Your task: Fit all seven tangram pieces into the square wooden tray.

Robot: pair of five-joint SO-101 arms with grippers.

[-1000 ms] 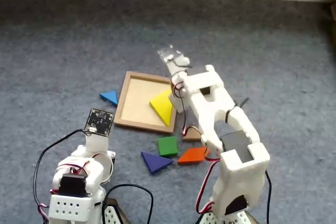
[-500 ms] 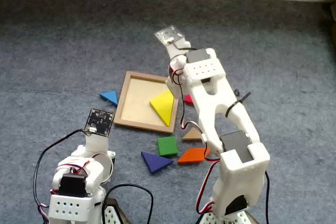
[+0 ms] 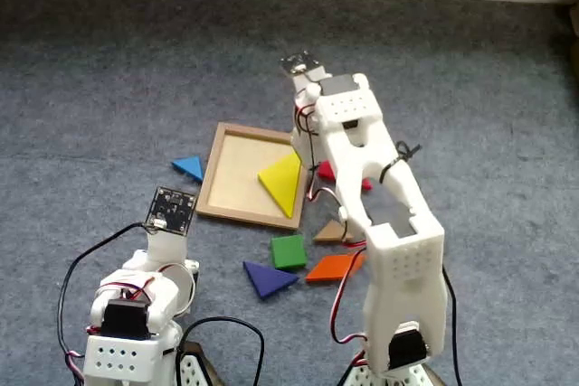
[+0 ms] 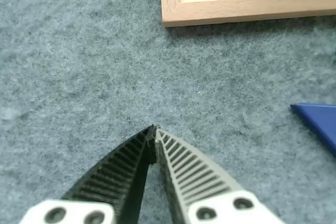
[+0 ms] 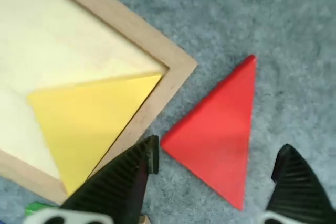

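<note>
The square wooden tray [image 3: 210,178] lies in the middle of the grey carpet [image 3: 109,70], with the big yellow triangle [image 3: 282,183] inside against its right rim. Just outside that rim lies the red triangle [image 5: 215,124] — whole from the right wrist, mostly behind the arm [image 3: 362,160] from above — and the right gripper [image 5: 218,156] hangs over it, fingers wide apart, holding nothing. The left gripper [image 4: 154,129] is pinched closed on nothing above bare carpet near a tray corner.
</note>
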